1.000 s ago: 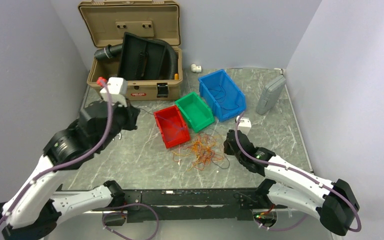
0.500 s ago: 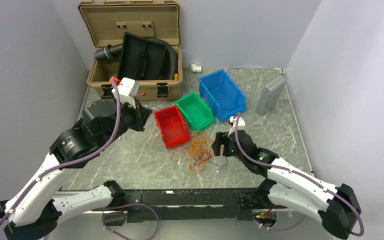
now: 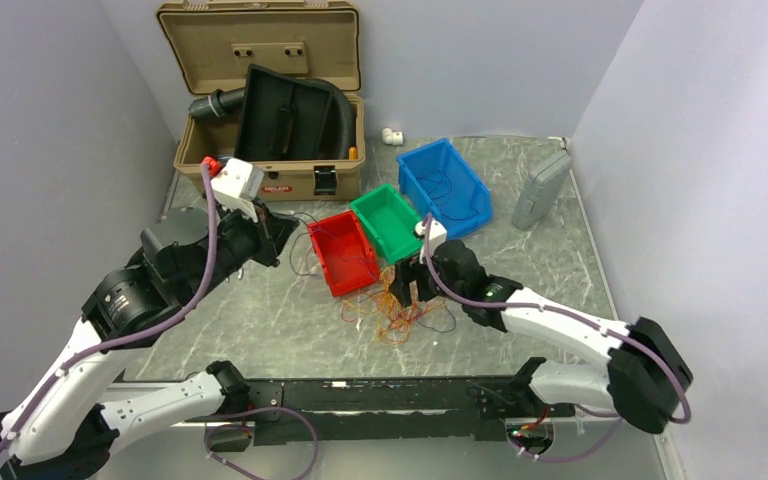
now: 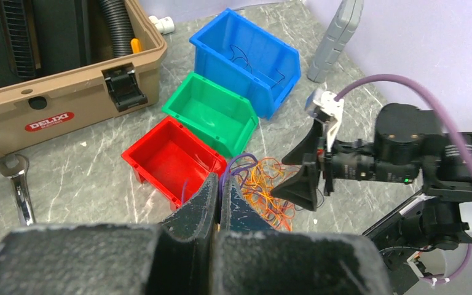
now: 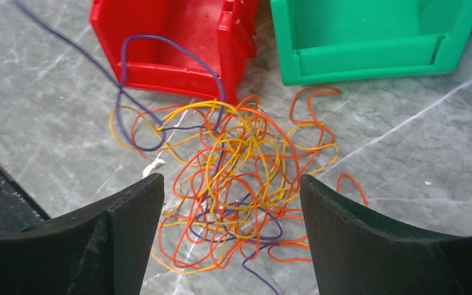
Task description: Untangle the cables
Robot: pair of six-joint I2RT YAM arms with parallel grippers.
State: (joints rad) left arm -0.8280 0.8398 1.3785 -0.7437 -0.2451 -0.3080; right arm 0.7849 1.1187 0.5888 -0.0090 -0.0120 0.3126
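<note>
From above, the cable tangle (image 3: 400, 305) lies on the desk (image 3: 560, 270) at 4 to 5 o'clock of the red bin (image 3: 343, 252); the left wrist view shows the left jaws clamped on a purple cable (image 4: 238, 160); in the right wrist view the right jaws gape over the tangle, so they should probably descend next to pin it while the purple strand is drawn free.

Top: overhead, wide. Wrists: close, oblique; all share cables (image 3: 395, 310).
</note>
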